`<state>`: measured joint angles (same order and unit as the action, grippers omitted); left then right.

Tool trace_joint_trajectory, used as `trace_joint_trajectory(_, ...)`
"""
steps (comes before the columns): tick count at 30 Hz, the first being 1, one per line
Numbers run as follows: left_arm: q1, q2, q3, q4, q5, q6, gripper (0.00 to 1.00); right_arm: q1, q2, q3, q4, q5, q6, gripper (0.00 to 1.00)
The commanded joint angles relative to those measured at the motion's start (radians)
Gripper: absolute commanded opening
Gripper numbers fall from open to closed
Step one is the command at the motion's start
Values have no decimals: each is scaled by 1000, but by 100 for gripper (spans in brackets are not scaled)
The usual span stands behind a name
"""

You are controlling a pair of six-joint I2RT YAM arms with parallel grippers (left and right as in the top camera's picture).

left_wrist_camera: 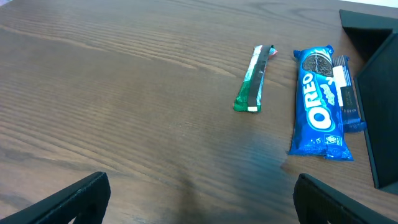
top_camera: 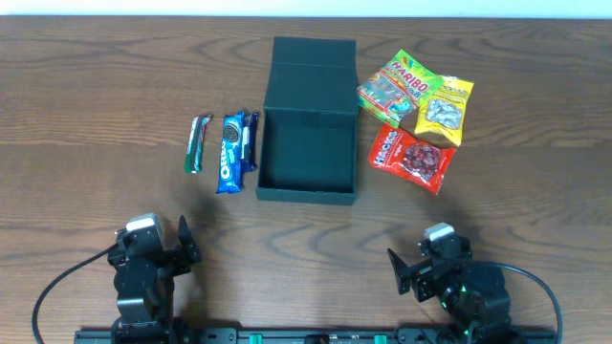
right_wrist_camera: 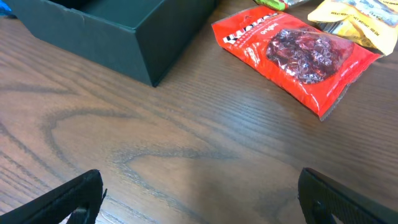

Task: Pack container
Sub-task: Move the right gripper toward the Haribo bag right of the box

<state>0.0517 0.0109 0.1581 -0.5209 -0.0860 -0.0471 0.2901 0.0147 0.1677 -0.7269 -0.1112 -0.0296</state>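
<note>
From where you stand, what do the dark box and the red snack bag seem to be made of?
The container looks like stiff cardboard in a matte dark teal-black: flat walls, crisp folded edges, no shine. The red snack bag seems to be glossy plastic film: it wrinkles, catches light, and a clear window shows dark red pieces.

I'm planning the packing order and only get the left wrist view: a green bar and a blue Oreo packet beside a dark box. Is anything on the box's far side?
Observer: Right of the dark teal-black matte rectangular box lie a red plastic candy bag, a yellow plastic bag and a green Haribo bag.
Operator: Anything inside the box?
Observer: No, it looks empty, its hinged flap lid folded back.
Operator: And the other arm?
Observer: The right gripper is open, holding nothing.
</note>
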Motion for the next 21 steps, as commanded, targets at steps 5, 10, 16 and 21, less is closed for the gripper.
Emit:
trace_joint_trajectory(5, 6, -7, -16, 2, -14, 17, 95, -7, -9, -5, 1, 10, 17, 99)
trace_joint_trajectory(10, 6, -7, -16, 2, -14, 17, 95, -7, -9, -5, 2, 10, 16, 99)
trace_joint_trajectory(16, 6, -7, -16, 2, -14, 17, 95, -7, -9, -5, 80, -38, 71, 99)
trace_joint_trajectory(21, 6, -7, -16, 2, -14, 17, 95, -7, -9, -5, 228, -236, 368, 99)
